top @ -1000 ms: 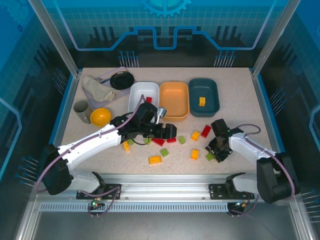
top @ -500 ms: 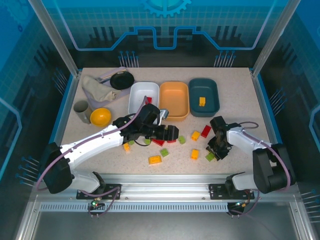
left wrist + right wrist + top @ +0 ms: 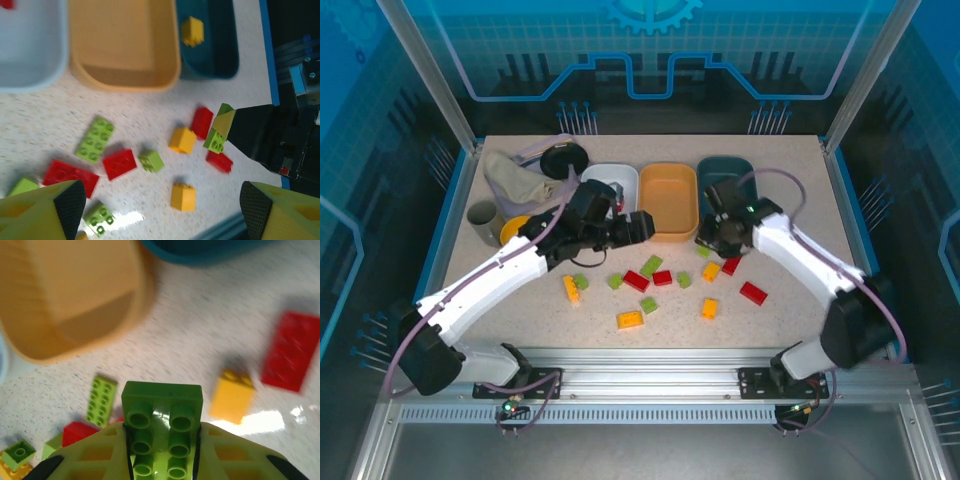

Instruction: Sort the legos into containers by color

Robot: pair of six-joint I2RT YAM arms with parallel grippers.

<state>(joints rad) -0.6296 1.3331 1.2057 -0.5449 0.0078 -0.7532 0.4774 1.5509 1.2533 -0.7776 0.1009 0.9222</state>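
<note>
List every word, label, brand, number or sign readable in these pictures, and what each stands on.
None: no words or numbers can be read.
The back wall bears a gear emblem and a line pattern, no letters.
The green lego: studs too blurred to tell any brand.
The orange tray: plain.

A speckled beige tabletop (image 3: 770, 325) with blue edging sits inside translucent blue panels (image 3: 650, 60), the back one printed with circuit lines and a gear emblem (image 3: 651, 12). 2 slanted aluminium posts (image 3: 425, 70) frame the sides, and a slotted aluminium rail (image 3: 650, 358) runs along the near edge.
</note>
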